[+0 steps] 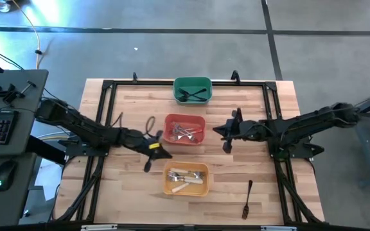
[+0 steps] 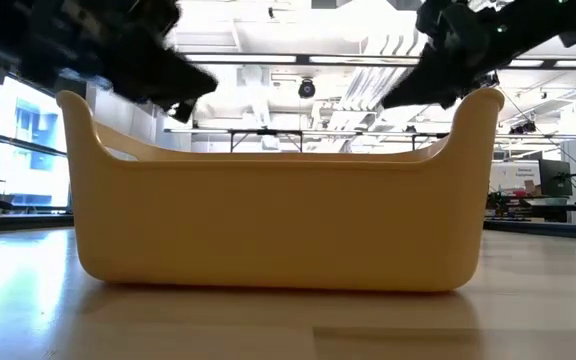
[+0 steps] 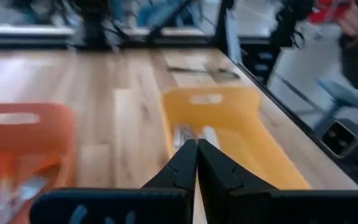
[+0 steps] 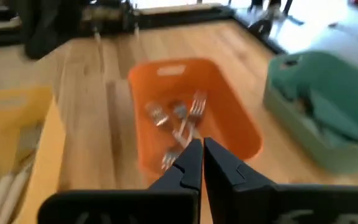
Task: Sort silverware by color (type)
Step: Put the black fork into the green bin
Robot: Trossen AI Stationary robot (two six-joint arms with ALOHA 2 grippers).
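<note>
Loose dark fork (image 1: 247,199) lies well apart from both closed grippers.

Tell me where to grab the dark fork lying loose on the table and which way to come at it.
Grip the dark fork at mid-handle, coming straight down from above. It lies flat on the bare table, apart from the bins, tines toward the near edge. Set the fingers across its narrow handle. The right tool, shut beside the red bin, looks closest.
</note>
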